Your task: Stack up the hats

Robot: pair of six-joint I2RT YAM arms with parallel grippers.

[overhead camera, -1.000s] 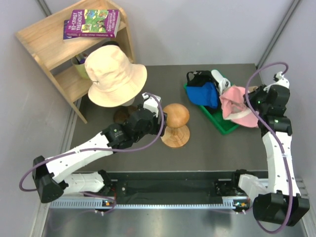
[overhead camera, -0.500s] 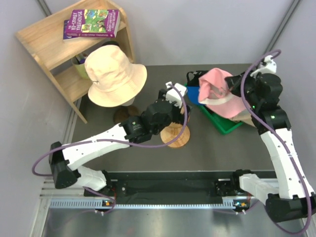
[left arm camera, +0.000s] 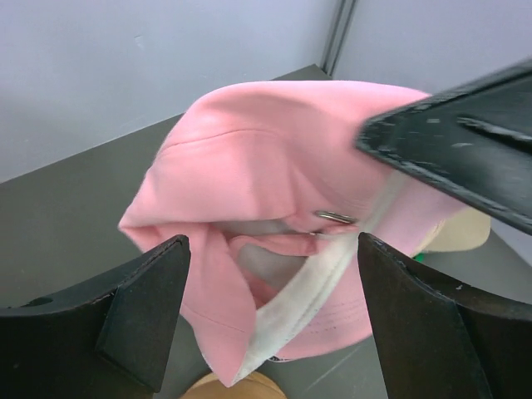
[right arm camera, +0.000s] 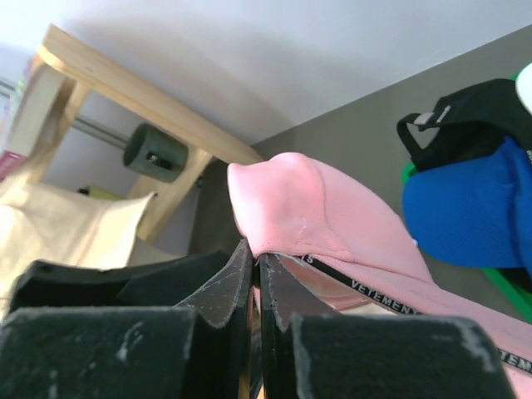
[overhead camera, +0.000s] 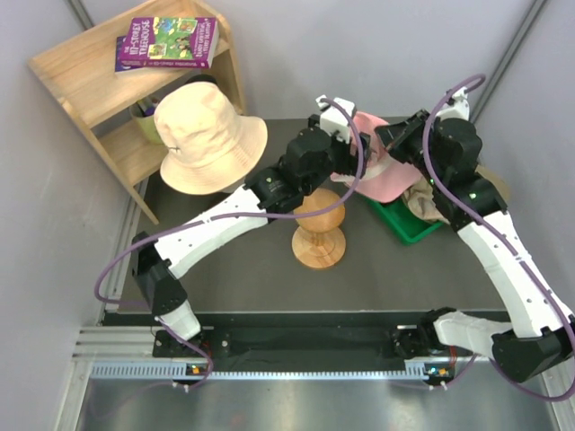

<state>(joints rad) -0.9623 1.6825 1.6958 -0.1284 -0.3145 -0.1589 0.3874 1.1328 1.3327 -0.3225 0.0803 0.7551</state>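
My right gripper (overhead camera: 396,140) is shut on the edge of the pink cap (overhead camera: 388,182) and holds it in the air, beyond the mushroom-shaped wooden stand (overhead camera: 317,230). In the right wrist view the jaws (right arm camera: 256,259) pinch the cap's rim (right arm camera: 332,218). My left gripper (left arm camera: 270,249) is open, and the pink cap (left arm camera: 274,158) hangs just ahead between its fingers without touching them. It shows beside the cap in the top view (overhead camera: 352,163). The blue cap (right arm camera: 465,212) and black cap (right arm camera: 470,125) lie in the green tray (overhead camera: 402,226). A khaki-tan cap (overhead camera: 433,208) lies at the tray's right. The pale peach hat (overhead camera: 208,139) sits at the back left.
A wooden shelf (overhead camera: 94,85) with a book (overhead camera: 169,42) on top stands at the back left, right behind the peach hat. The two arms are close together over the back middle of the table. Grey walls close off the table's far side and both sides.
My right gripper has lifted the pink cap out of the tray and carried it left. My left arm has swung right and away from its base, over the wooden stand, up to the cap.
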